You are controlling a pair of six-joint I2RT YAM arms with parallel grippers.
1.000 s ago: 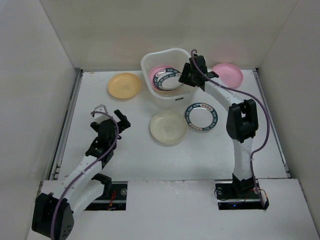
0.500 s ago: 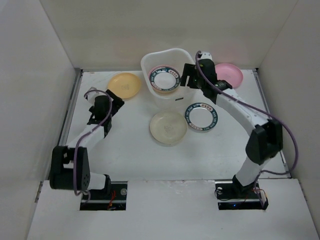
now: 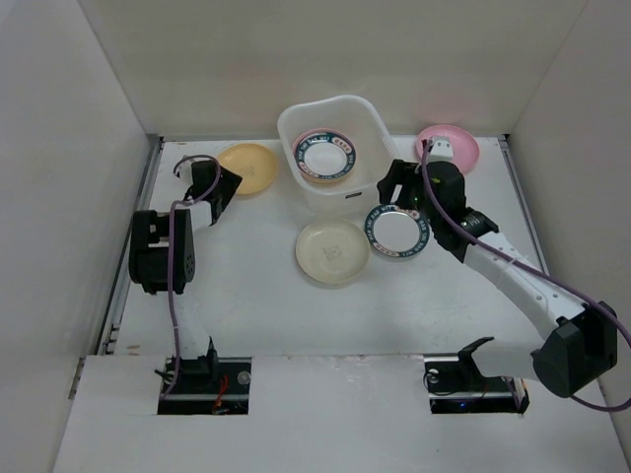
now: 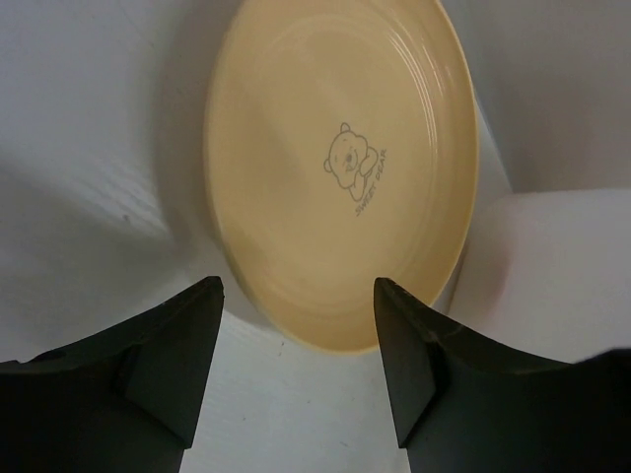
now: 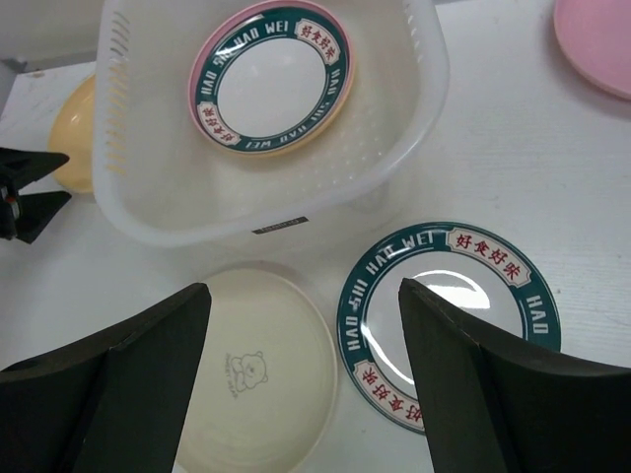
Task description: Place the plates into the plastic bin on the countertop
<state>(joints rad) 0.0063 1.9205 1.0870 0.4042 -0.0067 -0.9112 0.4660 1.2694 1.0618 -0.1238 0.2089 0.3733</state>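
Note:
The plastic bin (image 3: 362, 120) stands at the back centre and holds a teal-rimmed plate (image 3: 323, 158) lying on a pink plate. On the countertop lie a yellow plate (image 3: 246, 168), a cream plate (image 3: 332, 251), a second teal-rimmed plate (image 3: 396, 230) and a pink plate (image 3: 454, 148). My left gripper (image 3: 223, 184) is open just short of the yellow plate's (image 4: 345, 168) near edge, with its fingertips (image 4: 202, 305) apart. My right gripper (image 3: 394, 197) is open and empty above the teal-rimmed plate (image 5: 449, 315) and the cream plate (image 5: 261, 379), in front of the bin (image 5: 424, 89).
White walls close in the countertop (image 3: 256, 296) on the left, back and right. The bin's wall (image 4: 552, 266) is close to the right of the yellow plate. The right arm's cable partly covers the pink plate at the back right.
My right gripper has drawn back from the bin to above the teal-rimmed plate on the countertop. The teal-rimmed plate now lies flat in the bin. My left gripper has reached out to the yellow plate.

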